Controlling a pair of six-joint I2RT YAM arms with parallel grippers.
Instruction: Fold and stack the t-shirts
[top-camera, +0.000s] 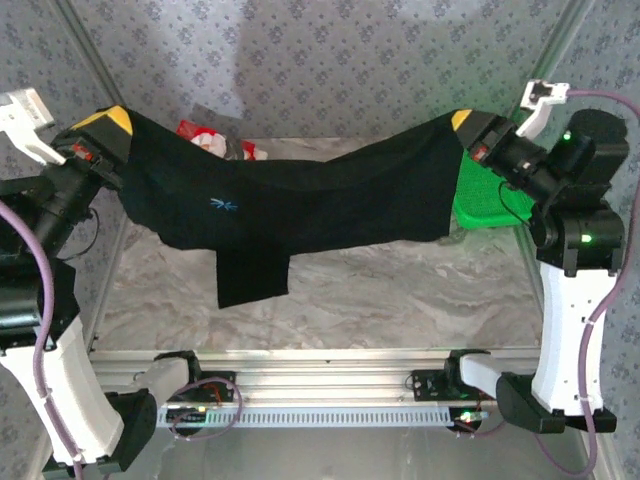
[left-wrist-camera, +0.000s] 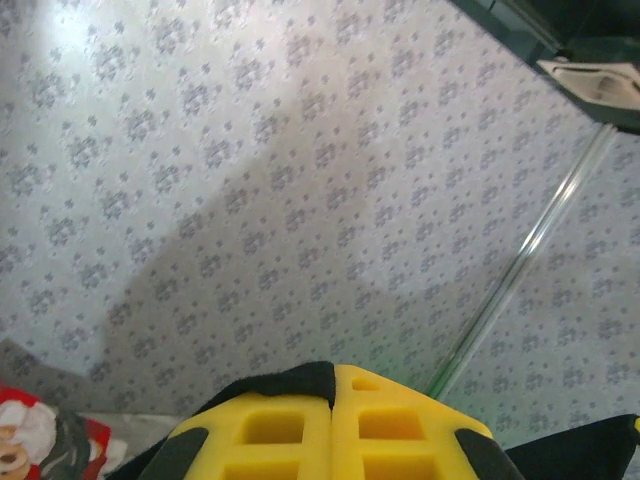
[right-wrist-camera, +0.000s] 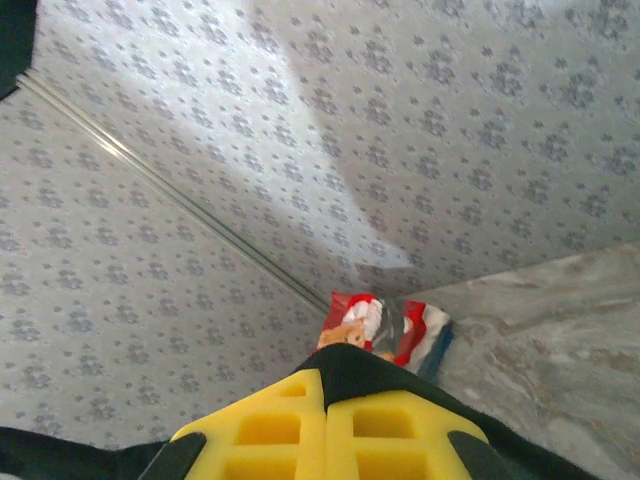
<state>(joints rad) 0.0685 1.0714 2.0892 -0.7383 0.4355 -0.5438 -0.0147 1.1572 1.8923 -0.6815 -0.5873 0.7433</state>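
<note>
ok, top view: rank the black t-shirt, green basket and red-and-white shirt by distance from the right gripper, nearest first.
1. black t-shirt: its corner is clamped in the right gripper, and the cloth is strung out to the left.
2. green basket: close by on the right side, just past the shirt's edge.
3. red-and-white shirt: far off at the back left, behind the black cloth.

My left arm (top-camera: 58, 390) at nine o'clock and my right arm (top-camera: 565, 330) at three o'clock each have a long white shell below, boxy black joints above and a black base. A purple cable (top-camera: 42, 300) loops along each arm. Small green lights (top-camera: 585, 238) glow on the right arm's black joints. My left gripper (top-camera: 118, 120) and right gripper (top-camera: 462, 120) have yellow fingers (left-wrist-camera: 270, 430) with square recesses and black edges. A white bracket (top-camera: 545, 98) sits by each wrist.
</note>
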